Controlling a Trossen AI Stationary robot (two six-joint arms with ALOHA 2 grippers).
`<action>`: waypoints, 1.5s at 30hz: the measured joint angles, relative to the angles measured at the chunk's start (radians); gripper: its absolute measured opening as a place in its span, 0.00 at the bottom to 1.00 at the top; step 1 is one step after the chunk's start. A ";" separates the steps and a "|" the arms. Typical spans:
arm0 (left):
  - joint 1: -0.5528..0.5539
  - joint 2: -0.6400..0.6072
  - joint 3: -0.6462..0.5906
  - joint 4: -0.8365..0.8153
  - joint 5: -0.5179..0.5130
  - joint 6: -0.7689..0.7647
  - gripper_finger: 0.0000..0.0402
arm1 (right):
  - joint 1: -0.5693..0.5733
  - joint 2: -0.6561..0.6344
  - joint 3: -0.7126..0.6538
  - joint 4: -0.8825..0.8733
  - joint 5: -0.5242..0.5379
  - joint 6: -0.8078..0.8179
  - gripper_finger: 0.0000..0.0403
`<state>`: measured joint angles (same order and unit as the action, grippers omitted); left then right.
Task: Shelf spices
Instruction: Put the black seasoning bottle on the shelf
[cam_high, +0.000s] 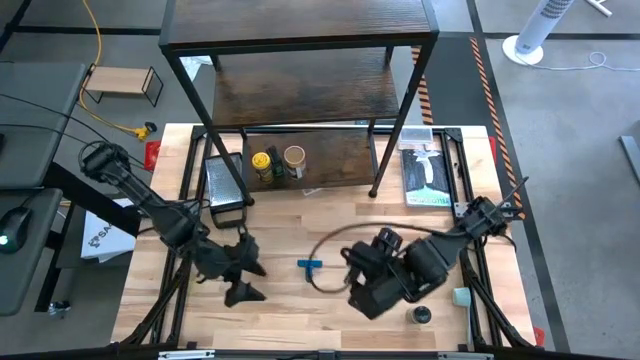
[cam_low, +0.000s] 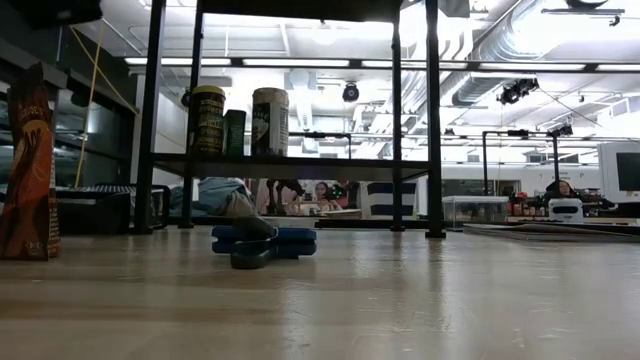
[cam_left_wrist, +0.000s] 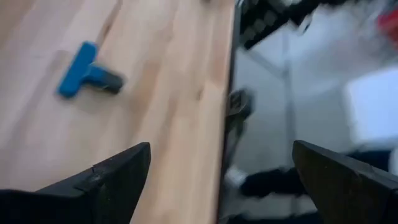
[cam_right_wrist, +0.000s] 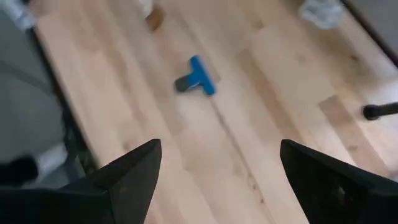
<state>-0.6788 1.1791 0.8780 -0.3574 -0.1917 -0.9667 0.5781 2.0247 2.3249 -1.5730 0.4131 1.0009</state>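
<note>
The shelf (cam_high: 300, 95) stands at the table's far side. On its lowest board stand a yellow-lidded jar (cam_high: 262, 161) and a tan-lidded jar (cam_high: 294, 157), with a small dark box (cam_low: 235, 131) between them. A black-lidded jar (cam_high: 421, 316) stands on the table near the front right. A reddish-brown packet (cam_low: 28, 165) stands upright at the left of the low view. My left gripper (cam_high: 245, 273) hangs open above the table's near left. My right gripper (cam_high: 352, 280) hangs open above the near right. Both hold nothing.
A blue T-shaped piece (cam_high: 310, 265) lies on the table between the two grippers. A dark mesh tray (cam_high: 225, 182) lies by the shelf's left leg and a white-green packet (cam_high: 425, 165) by its right leg. A dark cable (cam_high: 330, 240) loops across the table.
</note>
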 joint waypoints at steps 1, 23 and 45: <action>0.007 0.010 0.000 0.043 0.000 -0.032 0.96 | 0.011 0.000 0.000 0.001 -0.004 -0.020 0.80; 0.005 0.028 0.001 0.309 -0.038 -0.115 0.96 | 0.352 -0.025 -0.198 0.002 -0.355 0.556 0.80; 0.070 0.014 0.001 0.311 0.109 -0.003 0.96 | 0.340 -0.235 -0.785 0.320 -0.356 1.224 0.80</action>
<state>-0.6086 1.1934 0.8787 -0.0465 -0.0831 -0.9693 0.9185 1.7893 1.5395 -1.2528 0.0572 2.2247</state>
